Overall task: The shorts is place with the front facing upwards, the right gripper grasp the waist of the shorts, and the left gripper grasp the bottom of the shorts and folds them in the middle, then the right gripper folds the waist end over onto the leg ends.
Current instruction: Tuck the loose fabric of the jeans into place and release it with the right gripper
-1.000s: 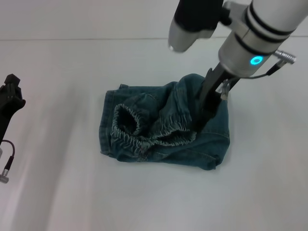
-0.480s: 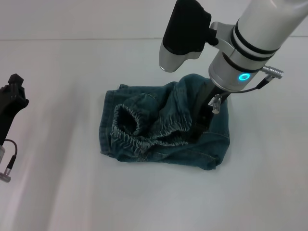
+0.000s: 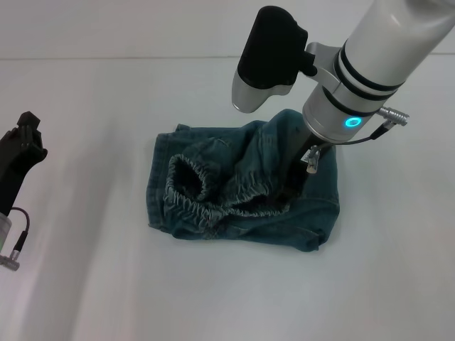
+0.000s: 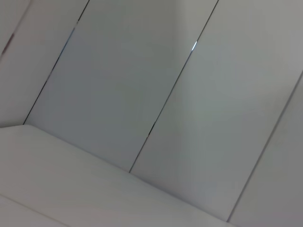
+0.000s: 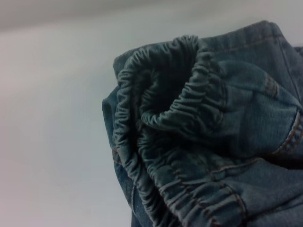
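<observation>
The blue-green denim shorts lie bunched in a folded pile on the white table. The gathered elastic waist is curled open on top of the pile, toward its left. A flat stitched hem runs along the pile's left edge. My right gripper, on the silver-white arm with a lit ring, points down into the fabric at the waist's right end. In the right wrist view the ruffled waist is at the centre of the picture. My left gripper stays parked at the far left, well clear of the shorts.
The white table surrounds the shorts on every side. A cable with a connector hangs below the left arm at the table's left. The left wrist view shows wall panels and a white surface below them.
The right arm has sunk lower over the shorts and shifted slightly left, hiding more of its gripper. The left gripper has drifted a little right. The shorts have barely moved.
</observation>
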Motion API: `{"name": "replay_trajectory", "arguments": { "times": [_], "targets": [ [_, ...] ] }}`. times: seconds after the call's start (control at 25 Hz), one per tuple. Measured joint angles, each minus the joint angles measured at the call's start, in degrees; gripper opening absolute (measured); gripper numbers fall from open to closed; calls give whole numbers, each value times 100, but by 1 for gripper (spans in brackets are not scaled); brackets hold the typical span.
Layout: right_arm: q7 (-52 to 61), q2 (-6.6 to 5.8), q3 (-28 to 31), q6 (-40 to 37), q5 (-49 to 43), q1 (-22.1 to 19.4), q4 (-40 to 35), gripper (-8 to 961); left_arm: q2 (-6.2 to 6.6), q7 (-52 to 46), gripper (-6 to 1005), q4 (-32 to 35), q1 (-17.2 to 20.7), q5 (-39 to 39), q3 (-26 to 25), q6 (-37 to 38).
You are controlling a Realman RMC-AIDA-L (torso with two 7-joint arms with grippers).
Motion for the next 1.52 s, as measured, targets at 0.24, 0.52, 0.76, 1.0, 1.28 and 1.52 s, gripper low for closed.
{"name": "replay_trajectory", "arguments": {
  "times": [0.24,0.52,0.76,1.0,1.28,1.52],
  "targets": [
    [-18,-5,-11,120,0,3,42,417,0,0,12,-2,0,0,9,-5],
    [-20,-9,-11,188,-2,-2,15,149,-2,0,13,-2,7,0,11,-5],
    [-15,-9,-3,487,-2,-8,-193,70,-9,0,13,-2,16,0,12,-5],
    [-20,-20,24,872,192,66,-301,31,-9,0,12,2,11,0,12,-19],
    [-29,7,-31,1559,387,279,-123,32,-9,0,13,0,-27,0,11,-90],
    [-86,16,-183,2307,1068,440,552,38,-9,0,12,-2,-34,-17,-12,-100]
  ]
}}
